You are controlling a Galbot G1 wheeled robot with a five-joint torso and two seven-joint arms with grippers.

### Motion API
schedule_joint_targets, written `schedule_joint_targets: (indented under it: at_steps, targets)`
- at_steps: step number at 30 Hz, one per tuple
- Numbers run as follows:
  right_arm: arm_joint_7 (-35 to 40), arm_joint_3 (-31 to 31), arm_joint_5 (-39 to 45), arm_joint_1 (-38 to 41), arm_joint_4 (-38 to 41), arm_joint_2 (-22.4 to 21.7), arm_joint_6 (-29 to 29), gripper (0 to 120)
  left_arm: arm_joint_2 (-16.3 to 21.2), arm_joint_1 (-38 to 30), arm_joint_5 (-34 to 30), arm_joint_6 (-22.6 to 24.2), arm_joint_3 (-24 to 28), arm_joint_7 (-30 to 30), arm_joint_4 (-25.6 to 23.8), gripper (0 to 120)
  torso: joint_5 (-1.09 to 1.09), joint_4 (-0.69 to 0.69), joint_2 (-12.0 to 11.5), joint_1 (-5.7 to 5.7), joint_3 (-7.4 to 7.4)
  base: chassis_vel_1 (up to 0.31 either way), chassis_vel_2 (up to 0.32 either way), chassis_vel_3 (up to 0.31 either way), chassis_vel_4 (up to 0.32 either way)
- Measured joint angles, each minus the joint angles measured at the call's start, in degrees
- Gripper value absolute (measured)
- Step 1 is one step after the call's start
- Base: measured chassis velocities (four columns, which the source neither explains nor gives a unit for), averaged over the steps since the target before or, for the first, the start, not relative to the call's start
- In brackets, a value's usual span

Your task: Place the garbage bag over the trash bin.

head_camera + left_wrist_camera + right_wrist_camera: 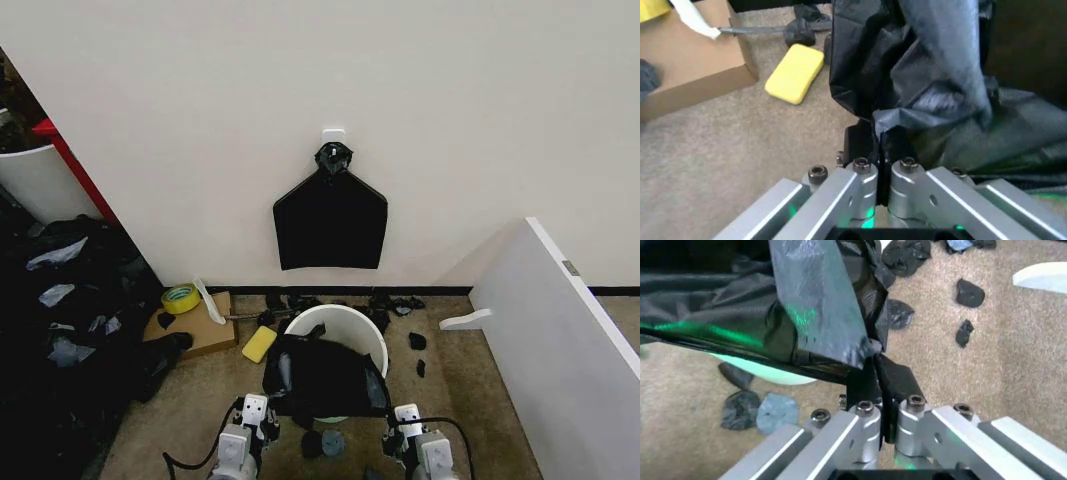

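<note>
The glossy black garbage bag (322, 378) is stretched between my two grippers over the near side of the round white trash bin (345, 324). My left gripper (262, 407) is shut on the bag's left edge, seen up close as the left gripper (879, 145) pinching the black garbage bag (933, 90). At the right, my right gripper (397, 415) is shut on the other edge; the right wrist view shows the right gripper (873, 372) clamping the garbage bag (807, 305), with the trash bin's pale green base (760, 371) under it.
A shield-shaped bundle of black bags (330, 220) hangs on the wall behind the bin. A yellow sponge (259, 343) and a cardboard box (195, 325) with a tape roll (181, 297) lie left. A white board (560, 340) leans at right. Black scraps (418, 341) litter the carpet.
</note>
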Motion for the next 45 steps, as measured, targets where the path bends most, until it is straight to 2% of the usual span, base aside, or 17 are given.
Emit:
schedule_joint_targets:
  at_steps: [12, 19, 21, 23, 26, 28, 30, 31, 33, 37, 38, 43, 45]
  targets:
    - [-4.88, 1.98, -5.66, -0.05, -5.63, 2.72, 4.89, 0, -4.18, -1.31, 1.07, -0.66, 0.82, 2.22, 4.03, 0, 0.00, 0.00, 0.00, 0.00, 0.00, 0.000, 0.000, 0.000, 0.000]
    - [-5.45, 2.26, -2.64, -1.01, -3.88, 3.16, 4.71, 0, -4.75, -1.23, 0.54, -0.21, 0.41, 2.48, 4.24, 0, -0.01, 0.00, 0.00, 0.00, 0.00, 0.000, 0.000, 0.000, 0.000]
    - [-5.47, 2.44, -0.69, -1.53, -2.59, 3.08, 4.12, 6, -4.37, -0.91, -0.10, 0.74, 0.23, 2.13, 3.22, 1, -0.01, 0.00, 0.00, 0.00, 0.00, 0.000, 0.000, 0.000, 0.000]
    - [-5.50, 2.70, 1.36, -2.21, -0.87, 2.79, 3.24, 14, -3.62, -0.05, -1.14, 2.89, -0.32, 1.09, 1.19, 10, -0.01, 0.00, 0.00, 0.00, 0.00, 0.000, 0.000, 0.000, 0.000]
    - [-5.51, 2.78, 2.34, -2.72, 0.35, 2.47, 2.60, 21, -3.09, 0.51, -1.30, 4.02, -0.70, 0.60, 0.00, 16, -0.01, 0.00, 0.00, 0.00, 0.00, 0.000, 0.000, 0.000, 0.000]
    - [-5.59, 2.91, 3.17, -3.60, 2.42, 1.64, 1.30, 31, -1.96, 1.67, -1.42, 6.51, -1.55, -0.52, -2.46, 28, -0.01, 0.00, 0.00, 0.00, 0.00, 0.000, 0.000, 0.000, 0.000]
    - [-5.59, 2.98, 3.38, -4.28, 3.99, 0.96, 0.25, 40, -1.16, 2.74, -1.42, 7.92, -1.95, -1.14, -4.02, 34, 0.00, 0.00, 0.00, 0.00, 0.00, 0.000, 0.000, 0.000, 0.000]
    - [-5.59, 2.98, 3.38, -4.28, 3.99, 0.96, 0.25, 40, -1.16, 2.74, -1.42, 7.92, -1.95, -1.14, -4.02, 34, 0.00, 0.00, 0.00, 0.00, 0.00, 0.000, 0.000, 0.000, 0.000]
    - [-5.60, 2.99, 3.46, -4.95, 5.70, 0.28, -0.74, 46, -0.47, 4.12, -1.39, 9.04, -2.24, -1.70, -5.59, 43, -0.02, 0.00, 0.00, 0.00, 0.00, 0.000, 0.000, 0.000, 0.000]
    - [-5.54, 3.07, 3.53, -5.97, 8.83, -0.95, -2.16, 65, 1.12, 7.62, -0.60, 9.69, -3.44, -2.08, -9.18, 60, -0.01, 0.00, 0.00, 0.00, 0.00, 0.000, 0.000, 0.000, 0.000]
    - [-5.54, 3.07, 3.53, -5.97, 8.83, -0.95, -2.16, 65, 1.12, 7.62, -0.60, 9.69, -3.44, -2.08, -9.18, 60, -0.01, 0.00, 0.00, 0.00, 0.00, 0.000, 0.000, 0.000, 0.000]
    - [-5.24, 3.75, 2.47, -7.83, 11.40, -2.11, -2.70, 85, 2.28, 11.26, 2.39, 8.55, -5.18, -1.86, -12.91, 81, 0.00, 0.00, 0.00, 0.00, -0.01, 0.000, 0.000, 0.000, 0.000]
    - [-5.12, 3.94, 1.92, -8.49, 12.01, -2.45, -2.82, 89, 2.32, 11.85, 2.96, 8.07, -5.63, -1.69, -13.44, 85, -0.01, 0.00, 0.00, 0.00, 0.00, 0.000, 0.000, 0.000, 0.000]
